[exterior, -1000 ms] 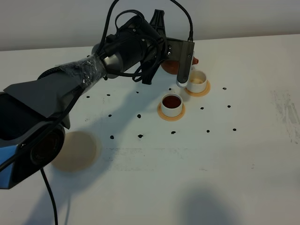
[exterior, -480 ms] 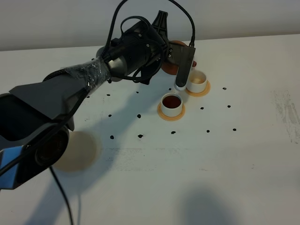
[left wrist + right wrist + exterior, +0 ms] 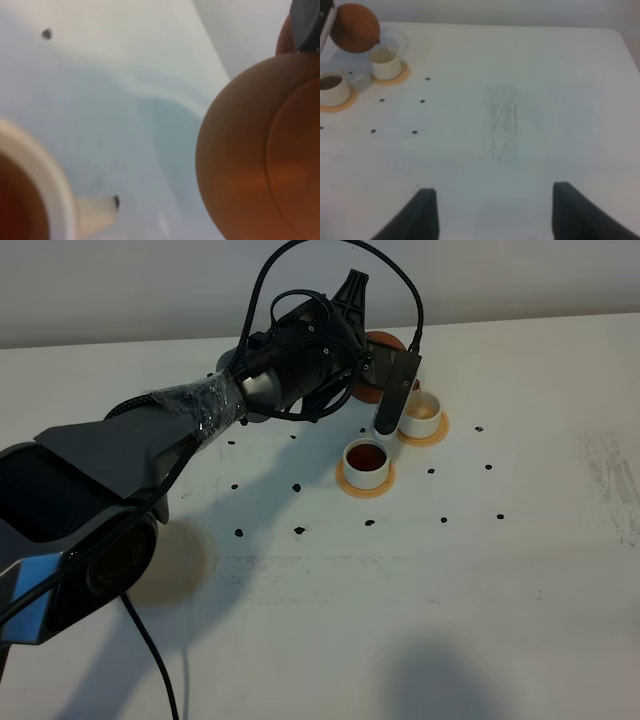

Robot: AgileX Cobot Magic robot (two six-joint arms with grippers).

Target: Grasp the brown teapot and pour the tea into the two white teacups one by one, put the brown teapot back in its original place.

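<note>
Toward the far middle of the tabletop, the left arm reached across and held the brown teapot in the air. The left jaws were clamped on it, though the arm hid most of the pot from the high camera. The right wrist view showed the teapot's round belly hanging just above and beside the farther white teacup. That cup held a pale amber liquid and stood on a small orange-tan coaster. The nearer white teacup sat close by on its own orange-tan coaster. It was filled with dark reddish-brown tea. Its rim and tiny handle showed blurred in the left wrist view, next to the pot's smooth clay side.

Well apart from the cups, on the left, the large beige disc coaster lay bare, partly under the arm's shadow. Small black marks dotted the tabletop around the cups. The right jaws stood partly open with nothing between them, low over a bare stretch of tabletop on the right.
</note>
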